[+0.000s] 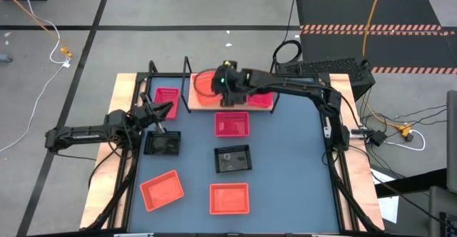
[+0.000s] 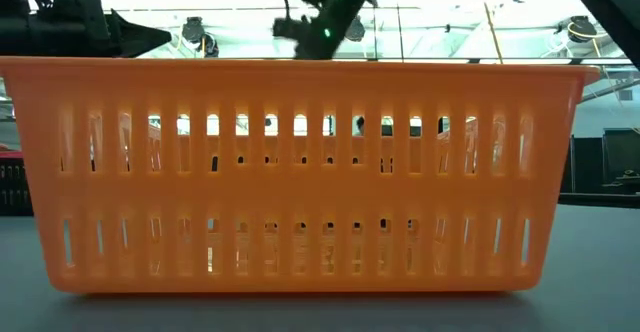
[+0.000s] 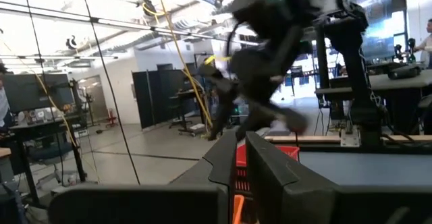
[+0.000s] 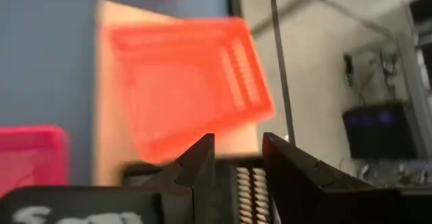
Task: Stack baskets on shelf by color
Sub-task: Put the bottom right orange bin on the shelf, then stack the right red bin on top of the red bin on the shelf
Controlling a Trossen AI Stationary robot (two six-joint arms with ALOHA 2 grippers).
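Note:
My right gripper (image 1: 227, 93) (image 4: 237, 146) hangs over the middle of the wooden shelf (image 1: 253, 107) at the table's far edge, shut on a black basket (image 4: 169, 173). An orange basket (image 1: 206, 86) (image 4: 189, 82) rests flat on the shelf's left part and a pink one (image 1: 263, 94) on its right. My left gripper (image 1: 158, 112) (image 3: 239, 143) waits near the table's left edge, shut and touching nothing. On the tabletop lie two pink baskets (image 1: 166, 96) (image 1: 232, 124), two black ones (image 1: 163, 144) (image 1: 233, 158) and two orange ones (image 1: 162, 190) (image 1: 229, 198). My right gripper has the black basket by its perforated wall (image 4: 246, 183), which shows between the two fingers, with the rim running off to one side. The fingers come from above, pointing down. The basket sits below them over the shelf; whether it touches the board is hidden.
The nearest orange basket (image 2: 300, 172) fills the low view and hides the table behind it. Black wire uprights (image 1: 187, 80) of the shelf frame stand beside the orange basket. Bare tabletop (image 1: 293, 165) lies on the right side.

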